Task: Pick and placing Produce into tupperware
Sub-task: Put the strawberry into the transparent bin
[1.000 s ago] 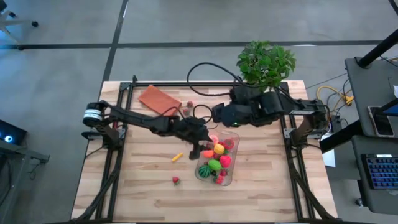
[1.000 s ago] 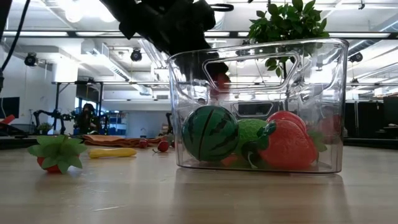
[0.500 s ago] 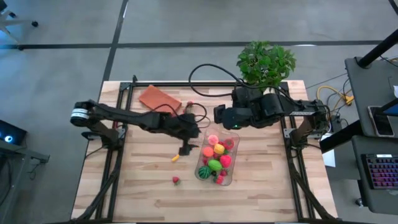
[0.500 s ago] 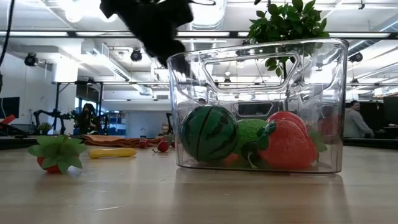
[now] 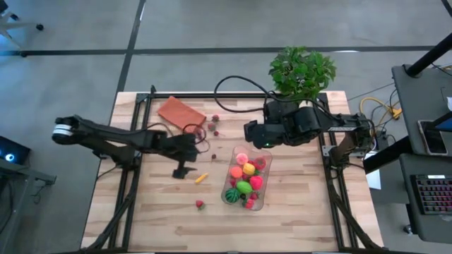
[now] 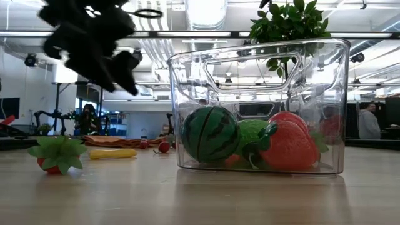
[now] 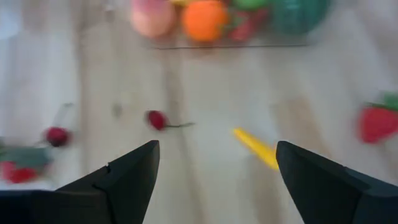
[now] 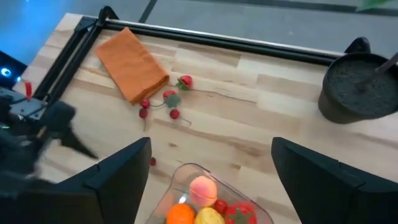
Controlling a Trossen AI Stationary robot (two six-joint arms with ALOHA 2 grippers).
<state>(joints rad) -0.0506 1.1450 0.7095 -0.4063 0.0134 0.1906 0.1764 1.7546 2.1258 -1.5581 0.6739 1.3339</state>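
Left gripper (image 5: 185,171) hangs over bare wood with its fingers spread apart and nothing between them, at about nine o'clock of the tupperware (image 5: 263,189). A small yellow piece (image 5: 201,178) lies just at its three o'clock, and a strawberry (image 5: 200,204) sits loose toward five o'clock. The tub holds a watermelon (image 6: 209,134), a big red strawberry (image 6: 289,149) and more produce. Right gripper (image 8: 208,163) waits at the tub's twelve o'clock, fingers wide apart, empty.
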